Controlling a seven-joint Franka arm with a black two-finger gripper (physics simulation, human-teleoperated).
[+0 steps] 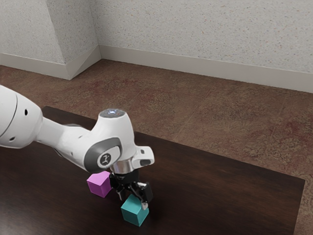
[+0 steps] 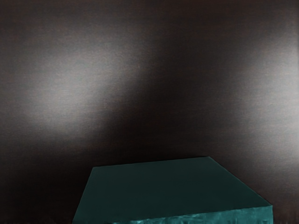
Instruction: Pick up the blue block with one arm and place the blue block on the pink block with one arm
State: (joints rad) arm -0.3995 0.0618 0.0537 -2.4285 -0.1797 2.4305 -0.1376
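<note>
- blue block is sitting flat on the dark table, close to the table's near edge and well away from its edge at the exterior view's right
- in the wrist view the blue block is lying right under the hand, top face showing, with bare table stretching beyond it
- gripper is hanging straight down onto the block's top, right at it; can't tell whether it's apart or clamped on the block
- pink block is resting on the table just beside the blue one, toward the exterior view's left and a bit farther from the near edge; the two blocks are not touching, nothing is lying on top of the pink one
- white arm is reaching in from the exterior view's left, passing above the pink block and partly covering its upper corner
- brown carpeted floor and speckled wall are showing behind the table's far edge
</note>
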